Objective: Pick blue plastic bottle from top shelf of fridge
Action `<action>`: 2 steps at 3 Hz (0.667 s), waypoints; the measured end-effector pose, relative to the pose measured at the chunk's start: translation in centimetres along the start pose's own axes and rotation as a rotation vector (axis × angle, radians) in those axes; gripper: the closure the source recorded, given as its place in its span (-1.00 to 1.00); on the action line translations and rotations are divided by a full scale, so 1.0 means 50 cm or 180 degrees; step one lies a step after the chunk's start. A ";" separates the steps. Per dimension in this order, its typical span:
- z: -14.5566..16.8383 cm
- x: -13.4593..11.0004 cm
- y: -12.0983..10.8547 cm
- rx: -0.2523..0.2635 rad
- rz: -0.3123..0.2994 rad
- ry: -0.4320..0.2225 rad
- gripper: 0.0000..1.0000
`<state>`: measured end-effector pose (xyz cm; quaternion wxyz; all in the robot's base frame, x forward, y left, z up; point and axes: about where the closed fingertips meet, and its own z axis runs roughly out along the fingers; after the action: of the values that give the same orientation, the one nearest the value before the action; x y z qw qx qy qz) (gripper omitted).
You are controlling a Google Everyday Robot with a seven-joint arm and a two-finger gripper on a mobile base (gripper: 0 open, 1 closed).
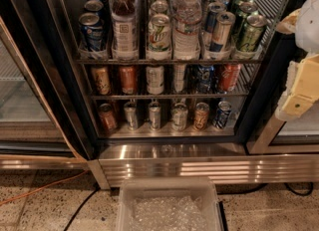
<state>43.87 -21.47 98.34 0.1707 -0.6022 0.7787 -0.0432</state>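
Note:
The blue plastic bottle (124,23) stands upright at the front of the second lane from the left on the top shelf (169,61) of the fridge (199,168). It has a white cap, dark liquid and a pale label. A dark blue can (91,32) is on its left and a green-white can (159,35) on its right. My gripper (299,95), cream coloured, hangs at the right edge of the camera view, in front of the fridge's right door frame, far right of the bottle and a little lower.
Clear ribbed water bottles (187,23) and more cans fill the other top lanes. Two lower racks (164,96) hold cans. A clear plastic bin (169,205) sits on the floor before the steel base. An orange cable (45,187) crosses the floor at left.

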 end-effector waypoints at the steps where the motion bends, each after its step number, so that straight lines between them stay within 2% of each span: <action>1: 0.000 0.000 0.000 0.0001 0.0000 0.0000 -1.00; 2: 0.014 -0.011 0.009 0.0066 0.0014 -0.0040 -1.00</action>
<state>43.79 -20.71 97.70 0.1820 -0.5990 0.7784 -0.0472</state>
